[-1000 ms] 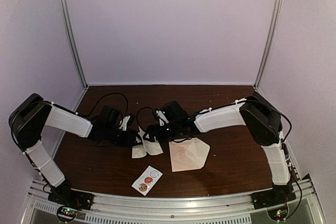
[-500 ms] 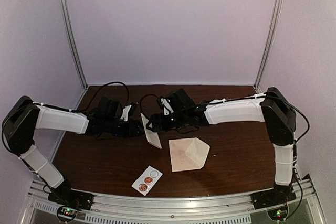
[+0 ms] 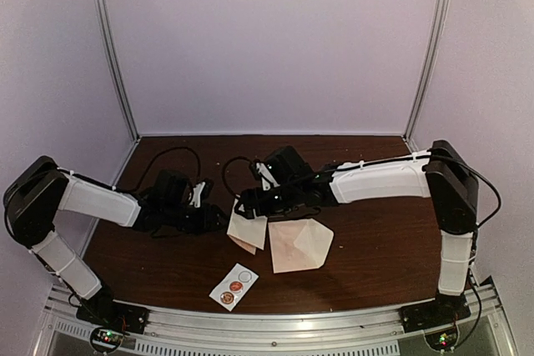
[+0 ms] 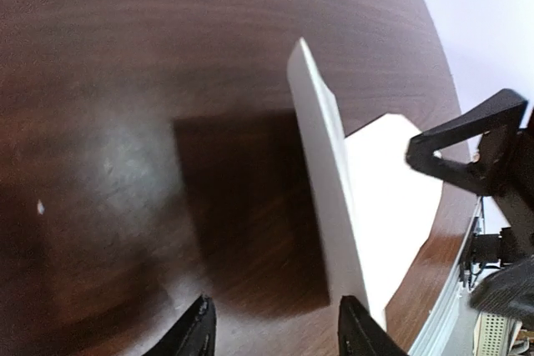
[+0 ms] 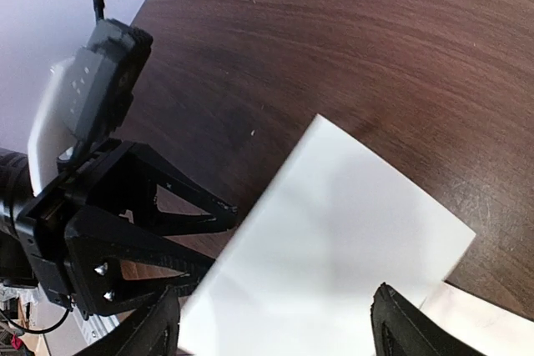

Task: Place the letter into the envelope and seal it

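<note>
Sheet of cream paper stands tilted on edge between the two grippers. Its right edge touches or just overlaps the left edge of the pale pinkish-cream paper envelope with the triangular flap. Envelope lies flat on the dark brown wooden table, right of centre, just on the near side of the right gripper.

Right gripper: jaws wide, and in its wrist view the sheet fills the gap between them. Can't tell if they pinch it.

Left gripper: jaws partly apart, nothing between them. From its wrist the sheet is edge-on, ends just beside one fingertip and hides part of what lies beyond.

White sticker strip with two round stickers lies flat nearer the bases, apart from the envelope. Black cables loop behind the wrists.
</note>
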`<action>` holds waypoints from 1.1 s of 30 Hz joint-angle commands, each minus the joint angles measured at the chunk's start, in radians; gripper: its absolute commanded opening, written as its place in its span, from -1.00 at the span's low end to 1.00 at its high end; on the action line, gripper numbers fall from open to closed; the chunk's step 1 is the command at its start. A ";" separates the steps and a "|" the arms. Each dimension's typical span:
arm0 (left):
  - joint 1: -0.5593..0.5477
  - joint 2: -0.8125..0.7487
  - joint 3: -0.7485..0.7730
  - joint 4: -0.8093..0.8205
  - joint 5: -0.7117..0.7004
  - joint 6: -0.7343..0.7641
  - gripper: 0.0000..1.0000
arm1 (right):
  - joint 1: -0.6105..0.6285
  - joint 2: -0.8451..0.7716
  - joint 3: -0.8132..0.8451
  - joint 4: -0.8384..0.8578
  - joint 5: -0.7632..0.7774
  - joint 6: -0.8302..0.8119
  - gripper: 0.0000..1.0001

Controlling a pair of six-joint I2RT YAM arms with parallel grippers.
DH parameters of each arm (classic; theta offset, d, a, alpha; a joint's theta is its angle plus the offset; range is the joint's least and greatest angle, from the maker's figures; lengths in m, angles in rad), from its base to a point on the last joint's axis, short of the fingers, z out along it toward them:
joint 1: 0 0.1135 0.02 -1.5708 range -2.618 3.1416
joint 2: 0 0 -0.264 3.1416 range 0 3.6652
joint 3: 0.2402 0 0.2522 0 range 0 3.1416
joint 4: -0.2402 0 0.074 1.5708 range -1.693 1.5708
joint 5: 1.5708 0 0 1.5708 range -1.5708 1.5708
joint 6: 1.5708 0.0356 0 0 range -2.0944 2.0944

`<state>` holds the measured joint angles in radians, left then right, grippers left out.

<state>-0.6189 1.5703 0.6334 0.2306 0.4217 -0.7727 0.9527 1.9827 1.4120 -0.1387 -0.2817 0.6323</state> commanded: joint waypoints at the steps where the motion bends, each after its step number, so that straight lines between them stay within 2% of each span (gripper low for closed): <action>1: 0.024 -0.037 -0.081 0.027 -0.072 -0.031 0.06 | 0.006 -0.022 -0.034 -0.012 0.059 0.000 0.59; 9: 0.044 -0.119 -0.096 -0.009 -0.110 -0.020 0.11 | 0.003 -0.056 -0.079 -0.022 0.080 0.005 0.60; 12: 0.045 -0.120 -0.077 -0.007 -0.074 -0.021 0.13 | 0.003 -0.055 -0.110 -0.002 0.067 0.019 0.60; 19: 0.037 -0.079 -0.088 0.117 0.046 -0.089 0.12 | -0.001 -0.038 -0.157 0.033 0.040 0.053 0.50; 33: 0.001 0.048 -0.093 0.220 0.092 -0.141 0.00 | -0.023 -0.005 -0.202 0.075 -0.004 0.111 0.28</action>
<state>-0.6083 1.5871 0.5350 0.3729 0.4862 -0.8936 0.9417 1.9648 1.2312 -0.0990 -0.2680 0.7136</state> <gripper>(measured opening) 0.507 0.649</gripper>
